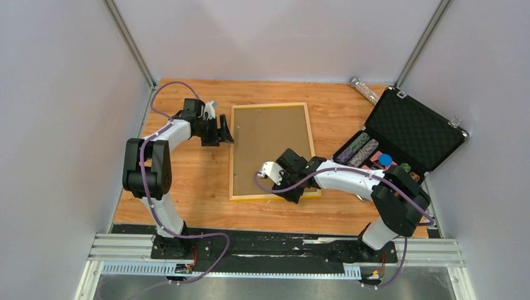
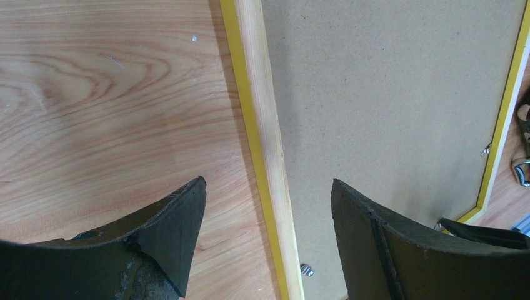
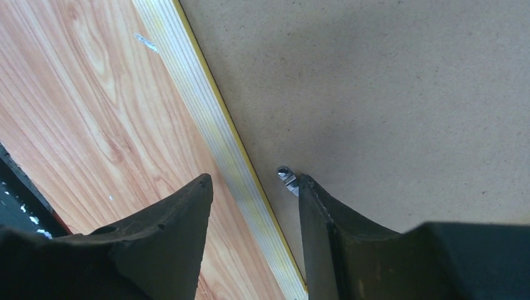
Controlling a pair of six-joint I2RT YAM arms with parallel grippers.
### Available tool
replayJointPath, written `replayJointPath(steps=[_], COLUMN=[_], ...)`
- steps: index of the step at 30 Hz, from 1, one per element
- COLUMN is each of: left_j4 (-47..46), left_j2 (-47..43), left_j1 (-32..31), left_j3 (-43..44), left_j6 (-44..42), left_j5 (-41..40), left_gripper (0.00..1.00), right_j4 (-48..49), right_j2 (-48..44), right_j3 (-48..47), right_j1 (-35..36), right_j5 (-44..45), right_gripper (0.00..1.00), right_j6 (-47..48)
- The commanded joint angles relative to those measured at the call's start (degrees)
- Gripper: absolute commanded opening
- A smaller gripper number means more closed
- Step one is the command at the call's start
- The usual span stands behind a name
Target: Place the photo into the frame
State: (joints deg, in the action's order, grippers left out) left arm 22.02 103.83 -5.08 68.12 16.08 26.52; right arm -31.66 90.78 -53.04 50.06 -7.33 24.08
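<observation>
The yellow frame (image 1: 232, 156) lies face down in the middle of the table, its brown backing board (image 1: 270, 147) up. The photo is not in view. My left gripper (image 1: 226, 132) is open over the frame's left rail near the far corner; in the left wrist view (image 2: 269, 200) its jaws straddle the rail (image 2: 262, 125), with a small clip (image 2: 306, 270) between them. My right gripper (image 1: 292, 195) is open over the near rail; in the right wrist view (image 3: 255, 187) its jaws straddle the rail (image 3: 194, 94), and one finger (image 3: 337, 237) sits at a metal clip (image 3: 287, 178).
An open black foam-lined case (image 1: 409, 125) with poker chips stands at the right, close to the right arm. A clear cylinder (image 1: 364, 89) lies at the back right. Grey walls close in the table on three sides.
</observation>
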Motion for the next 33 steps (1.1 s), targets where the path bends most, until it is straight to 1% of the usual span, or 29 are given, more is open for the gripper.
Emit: replayJointPath(steps=[1, 6, 19, 28, 33], left_j4=[-0.2, -0.1, 0.0, 0.0, 0.0], left_j2=[-0.5, -0.5, -0.5, -0.2, -0.2], left_j1=[0.5, 0.6, 0.7, 0.7, 0.8], left_j3=[2.6, 2.5, 2.5, 2.6, 2.7], left_j6=[-1.6, -1.6, -2.0, -2.1, -2.1], left_j5=[0.9, 0.7, 0.3, 0.4, 0.4], left_gripper=[0.81, 0.81, 0.81, 0.81, 0.81], right_j4=[1.6, 1.6, 0.6, -0.3, -0.5], right_j2=[0.2, -0.1, -1.1, -1.6, -2.3], right_j3=[0.9, 1.5, 1.5, 0.8, -0.1], right_j1=[0.8, 0.8, 0.9, 0.9, 0.8], right_j5=[1.0, 1.3, 0.7, 0.7, 0.5], right_gripper=[0.50, 0.45, 0.28, 0.13, 0.12], right_j6=[-0.7, -0.9, -1.0, -1.1, -1.5])
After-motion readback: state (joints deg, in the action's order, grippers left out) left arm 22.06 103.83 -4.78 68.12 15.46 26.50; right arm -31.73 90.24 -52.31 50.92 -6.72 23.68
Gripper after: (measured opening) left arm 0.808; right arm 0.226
